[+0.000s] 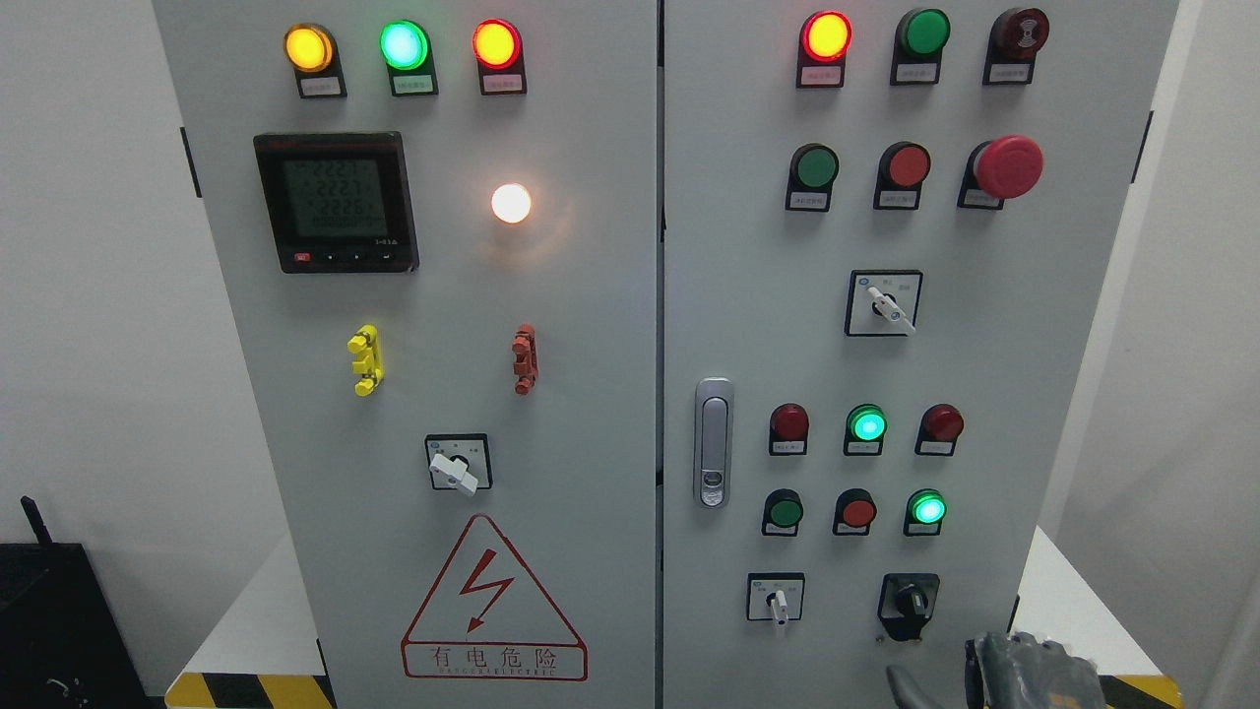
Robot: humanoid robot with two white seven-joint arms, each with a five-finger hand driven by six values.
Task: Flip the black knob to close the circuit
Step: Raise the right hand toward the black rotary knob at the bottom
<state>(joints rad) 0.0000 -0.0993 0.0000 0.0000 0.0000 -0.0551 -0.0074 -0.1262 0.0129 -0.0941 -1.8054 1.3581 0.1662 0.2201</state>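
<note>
The black knob (pixel 908 603) sits low on the right door of the grey electrical cabinet (pixel 630 325), on a black plate, its handle pointing roughly upright. My right hand (pixel 1024 672), dark and gloved, shows at the bottom edge just below and right of the knob, apart from it. Only its top shows. The left hand is out of view.
White selector switches (pixel 778 601) (pixel 888 307) (pixel 455 471), lit and unlit lamps and push buttons, a red mushroom stop button (pixel 1008 165), a door latch (pixel 713 441) and a meter (pixel 337 202) cover the doors. A black box (pixel 59 620) stands at lower left.
</note>
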